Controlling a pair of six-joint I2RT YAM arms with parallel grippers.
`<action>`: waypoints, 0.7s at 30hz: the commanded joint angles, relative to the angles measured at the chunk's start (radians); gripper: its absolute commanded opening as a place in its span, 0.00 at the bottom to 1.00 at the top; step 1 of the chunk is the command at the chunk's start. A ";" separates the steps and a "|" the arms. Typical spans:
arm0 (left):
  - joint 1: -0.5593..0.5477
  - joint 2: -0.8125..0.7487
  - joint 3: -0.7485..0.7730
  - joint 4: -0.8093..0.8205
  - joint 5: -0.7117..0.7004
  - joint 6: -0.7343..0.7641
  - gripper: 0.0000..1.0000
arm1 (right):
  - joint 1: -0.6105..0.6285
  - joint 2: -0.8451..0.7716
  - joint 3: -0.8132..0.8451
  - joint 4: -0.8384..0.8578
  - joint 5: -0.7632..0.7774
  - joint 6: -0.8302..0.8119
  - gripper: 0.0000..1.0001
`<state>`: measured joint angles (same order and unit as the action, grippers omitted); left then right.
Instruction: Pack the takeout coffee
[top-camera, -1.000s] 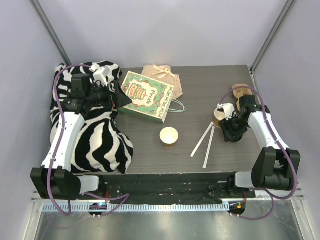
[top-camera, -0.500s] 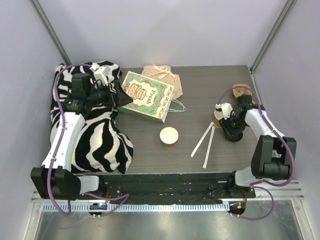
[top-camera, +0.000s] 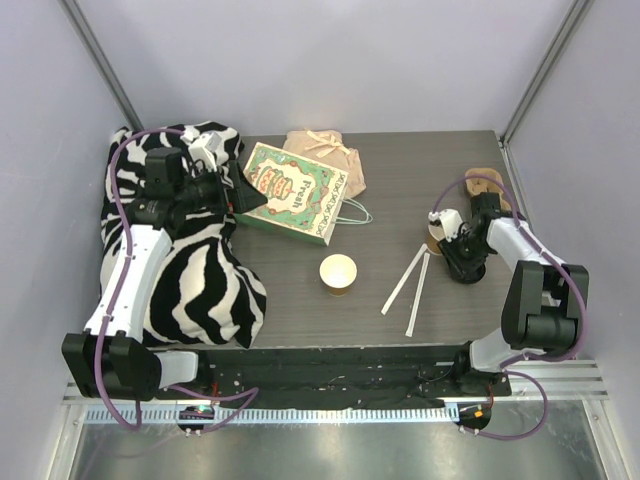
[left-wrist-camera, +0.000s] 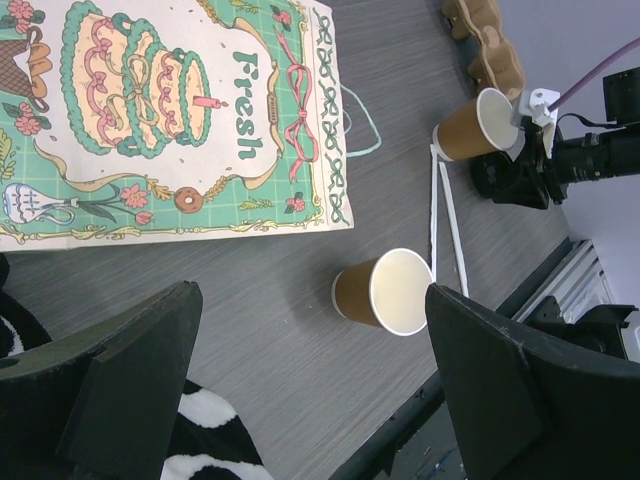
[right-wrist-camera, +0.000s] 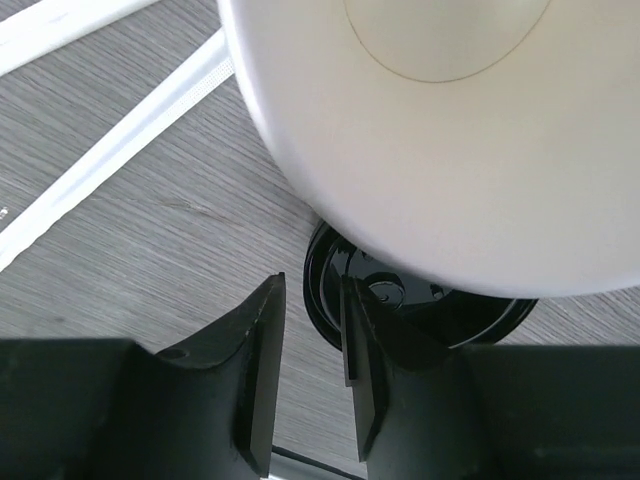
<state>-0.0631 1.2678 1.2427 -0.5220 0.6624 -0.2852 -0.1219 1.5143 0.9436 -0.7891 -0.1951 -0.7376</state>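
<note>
Black lid (right-wrist-camera: 420, 305) rim inside right hand's (right-wrist-camera: 310, 285) narrow gap; left hand (left-wrist-camera: 312, 295) wide, empty.

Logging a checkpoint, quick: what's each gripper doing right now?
Left gripper: open wide, holding nothing.
Right gripper: fingers narrow around the black lid at its rim; whether it grips cannot be told.

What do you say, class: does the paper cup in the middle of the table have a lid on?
No, the left wrist view shows the middle cup with its bare pale inside open and no lid.
</note>
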 joint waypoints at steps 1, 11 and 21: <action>-0.003 -0.012 -0.009 0.057 -0.004 -0.009 1.00 | -0.005 0.012 -0.014 0.031 0.002 -0.020 0.33; -0.015 -0.015 -0.022 0.070 0.008 -0.015 1.00 | -0.018 -0.023 -0.005 -0.001 -0.026 -0.011 0.02; -0.265 0.036 -0.083 0.281 -0.024 -0.225 1.00 | -0.022 -0.155 0.055 -0.122 -0.139 0.124 0.01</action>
<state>-0.2043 1.2709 1.1709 -0.4183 0.6464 -0.3744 -0.1398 1.4368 0.9463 -0.8604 -0.2588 -0.6930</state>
